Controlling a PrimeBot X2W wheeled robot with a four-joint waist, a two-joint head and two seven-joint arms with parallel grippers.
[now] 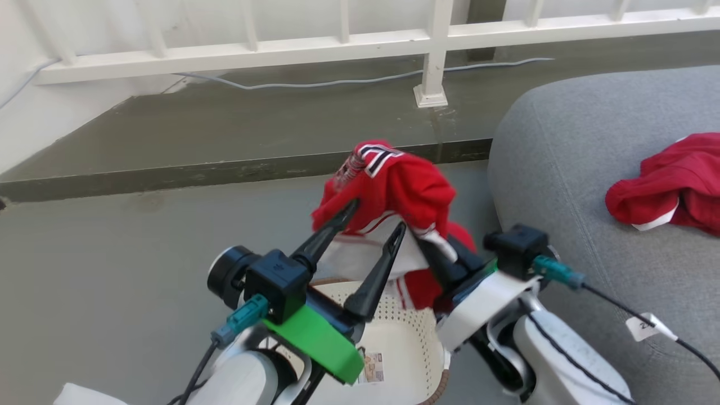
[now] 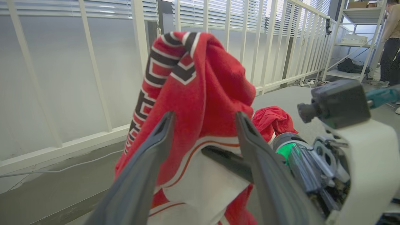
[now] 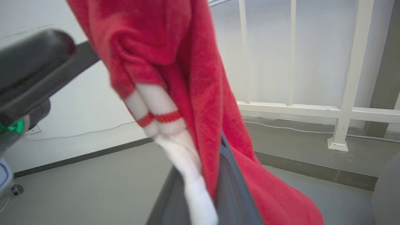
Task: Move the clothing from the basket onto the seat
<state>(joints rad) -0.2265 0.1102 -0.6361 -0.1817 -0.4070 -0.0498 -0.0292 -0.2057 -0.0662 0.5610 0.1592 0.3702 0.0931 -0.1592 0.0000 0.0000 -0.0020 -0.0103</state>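
Observation:
A red garment [image 1: 399, 185] with white trim and dark striped edging hangs in the air above the cream perforated basket [image 1: 405, 343]. My right gripper [image 1: 434, 247] is shut on its lower folds; in the right wrist view the red and white fabric [image 3: 175, 56] is pinched between its fingers [image 3: 232, 193]. My left gripper [image 1: 376, 216] stands open, its two fingers spread on either side of the hanging cloth [image 2: 203, 78] without pinching it. A second red garment [image 1: 669, 185] lies crumpled on the grey seat [image 1: 562, 157] to the right.
A white railing [image 1: 433, 56] runs along the back above a raised concrete step [image 1: 225, 169], with a pale cable [image 1: 337, 83] along it. Grey floor stretches to the left. In the left wrist view, a person [image 2: 390, 40] stands by shelves far off.

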